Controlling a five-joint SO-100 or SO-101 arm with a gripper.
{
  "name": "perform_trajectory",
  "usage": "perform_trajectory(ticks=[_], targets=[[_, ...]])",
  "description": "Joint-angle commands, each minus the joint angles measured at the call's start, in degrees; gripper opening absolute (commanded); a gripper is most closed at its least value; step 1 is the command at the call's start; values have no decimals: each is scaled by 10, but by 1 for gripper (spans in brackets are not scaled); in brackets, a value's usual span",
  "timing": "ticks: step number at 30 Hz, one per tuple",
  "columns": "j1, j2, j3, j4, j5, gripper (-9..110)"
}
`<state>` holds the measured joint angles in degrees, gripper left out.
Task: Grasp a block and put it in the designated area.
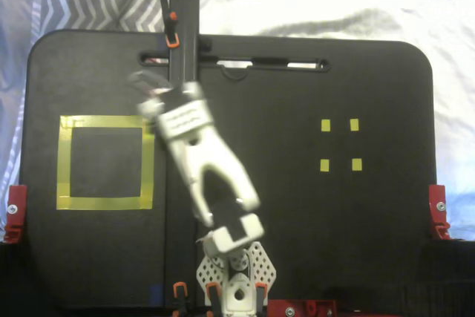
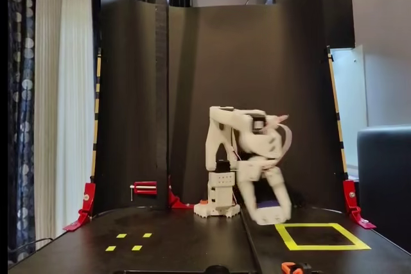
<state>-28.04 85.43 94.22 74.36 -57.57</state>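
Note:
My white arm leans toward the designated area [image 1: 106,202], a large square of yellow tape at the left of the black board in a fixed view from above. The gripper [image 1: 145,84] is motion-blurred there, just above the square's upper right corner. In a fixed view from the front, the gripper [image 2: 270,212] hangs low, just behind the designated area [image 2: 321,246]. A small dark blue patch, the block [image 2: 268,204], shows between its fingers, so it looks shut on it. From above the block cannot be made out.
A flat black beam lies between the arm's base [image 1: 236,291] and the yellow square, also seen from the front. Four tiny yellow squares [image 1: 340,144] mark the board's right side. Red clamps [image 1: 438,209] grip the board's edges.

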Motion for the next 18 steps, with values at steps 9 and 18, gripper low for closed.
perform_trajectory(ticks=[9,18], targets=[[-137,-39,-73,34,111,23],[-194,-73,-73,21,150,23]])
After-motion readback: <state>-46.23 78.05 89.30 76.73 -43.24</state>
